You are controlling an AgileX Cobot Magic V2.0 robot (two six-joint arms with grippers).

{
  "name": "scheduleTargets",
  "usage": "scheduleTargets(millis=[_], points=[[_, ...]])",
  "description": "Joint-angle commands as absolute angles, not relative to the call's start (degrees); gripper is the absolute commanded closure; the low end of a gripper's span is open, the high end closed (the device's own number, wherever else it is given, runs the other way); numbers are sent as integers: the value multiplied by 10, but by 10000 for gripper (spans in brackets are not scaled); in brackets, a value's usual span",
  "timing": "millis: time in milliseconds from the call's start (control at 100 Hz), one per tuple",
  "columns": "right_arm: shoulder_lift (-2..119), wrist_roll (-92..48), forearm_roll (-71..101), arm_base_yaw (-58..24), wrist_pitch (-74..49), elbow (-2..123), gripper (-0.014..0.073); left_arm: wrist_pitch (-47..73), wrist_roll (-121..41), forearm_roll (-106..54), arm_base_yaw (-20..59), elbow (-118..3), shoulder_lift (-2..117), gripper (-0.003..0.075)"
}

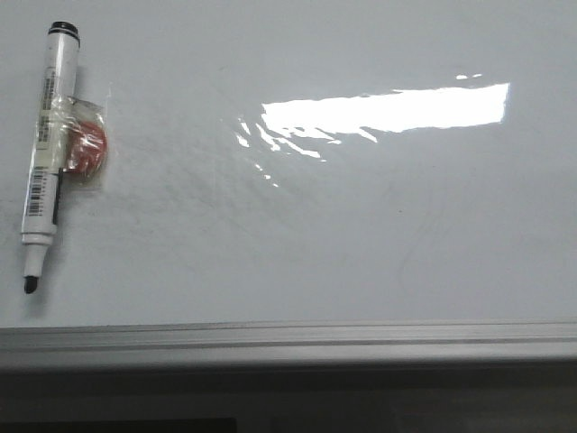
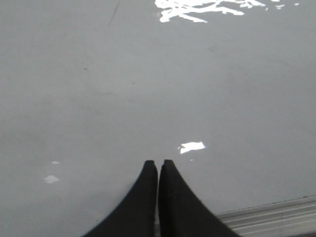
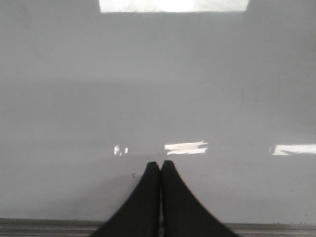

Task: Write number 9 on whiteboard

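Note:
The whiteboard [image 1: 361, 234] fills the front view, glossy white with faint grey smudges and a bright glare patch. No black number 9 shows on it. A white marker [image 1: 47, 149] with its black tip uncapped lies at the far left, taped to a red round piece [image 1: 87, 149]. Neither gripper shows in the front view. My left gripper [image 2: 158, 164] is shut and empty over bare board [image 2: 148, 89]. My right gripper [image 3: 161, 164] is shut and empty over bare board [image 3: 158, 89].
The grey metal frame edge [image 1: 288, 338] runs along the board's near side. It also shows in the left wrist view [image 2: 276, 217] and in the right wrist view [image 3: 49, 226]. Below it is a dark strip.

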State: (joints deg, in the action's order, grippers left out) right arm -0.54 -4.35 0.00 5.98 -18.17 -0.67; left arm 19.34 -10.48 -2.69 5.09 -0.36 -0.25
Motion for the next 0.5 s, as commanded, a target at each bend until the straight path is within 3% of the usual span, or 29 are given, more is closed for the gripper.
scheduleTargets(millis=[0, 490], points=[[-18, -46, -9, 63, -139, -13, 657, 158, -105, -20, 53, 19, -18, 741], [-18, -44, 14, 63, -37, -13, 657, 106, -105, -20, 53, 19, -18, 741]])
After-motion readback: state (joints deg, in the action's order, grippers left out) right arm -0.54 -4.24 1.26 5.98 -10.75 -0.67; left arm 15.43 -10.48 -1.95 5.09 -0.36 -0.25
